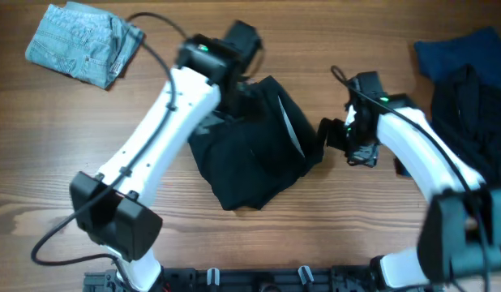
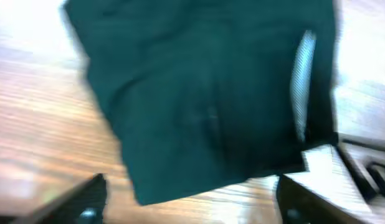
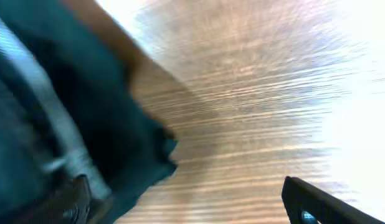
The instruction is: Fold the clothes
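- The black shorts (image 1: 250,154) are lying crumpled in the middle of the table (image 1: 356,235), partly doubled over, with a pale strip (image 1: 291,122) showing along a fold.
- The left fingers (image 2: 80,202) are standing spread wide, released, hanging above the black fabric with nothing clamped between them.
- The right fingers (image 3: 323,205) are likewise standing wide apart and holding nothing, hovering over bare wood just beside the right edge of the black shorts.
- The left arm (image 1: 161,122) is reaching across from the near left and hiding the far left part of the shorts.
- Both wrist views are blurring heavily, so seams and pockets are hard to make out.
- Pale-blue denim shorts (image 1: 84,45) are sitting bundled at the far left, well apart from the black shorts.
- A dark blue garment (image 1: 461,53) and a black garment (image 1: 477,105) are lying at the far right, touching each other and cut off by the frame edge.
- A cable (image 1: 48,243) is looping over the near left of the table.
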### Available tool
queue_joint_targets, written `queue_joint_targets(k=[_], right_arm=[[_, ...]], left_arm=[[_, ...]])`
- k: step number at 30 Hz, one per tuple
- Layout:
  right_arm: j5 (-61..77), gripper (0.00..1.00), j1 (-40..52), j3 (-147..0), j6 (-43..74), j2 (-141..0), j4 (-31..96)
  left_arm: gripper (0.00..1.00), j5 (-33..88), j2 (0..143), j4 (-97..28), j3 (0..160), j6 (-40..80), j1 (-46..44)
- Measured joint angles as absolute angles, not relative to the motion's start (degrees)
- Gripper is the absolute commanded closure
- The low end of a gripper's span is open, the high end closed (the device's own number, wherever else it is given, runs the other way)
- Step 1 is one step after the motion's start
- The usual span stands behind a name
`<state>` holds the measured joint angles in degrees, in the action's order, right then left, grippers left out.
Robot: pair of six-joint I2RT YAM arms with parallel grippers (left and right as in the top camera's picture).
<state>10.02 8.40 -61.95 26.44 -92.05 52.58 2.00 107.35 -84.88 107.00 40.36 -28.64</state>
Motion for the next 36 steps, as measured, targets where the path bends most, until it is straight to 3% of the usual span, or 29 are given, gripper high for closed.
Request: queue_joint_targets(k=[13, 26, 31, 36], right_arm=[[9.5, 0.0, 8.4, -62.0, 26.2, -59.8, 63.4], [11.1, 0.0, 8.4, -62.0, 26.7, -60.0, 65.3], [12.1, 0.0, 8.4, -62.0, 26.7, -61.8, 65.6], [12.9, 0.0, 8.4, -62.0, 26.7, -62.2, 66.1]], left_arm=[[0.0, 1.4, 102.9, -85.2, 107.0, 40.4, -20.9], [0.0, -1.5, 75.1, -85.1, 105.6, 48.9, -21.8], [0.0, -1.5, 65.6, -80.4, 92.3, 50.6, -21.8], [0.0, 3.2, 55.8, -63.2, 70.1, 53.1, -21.8]])
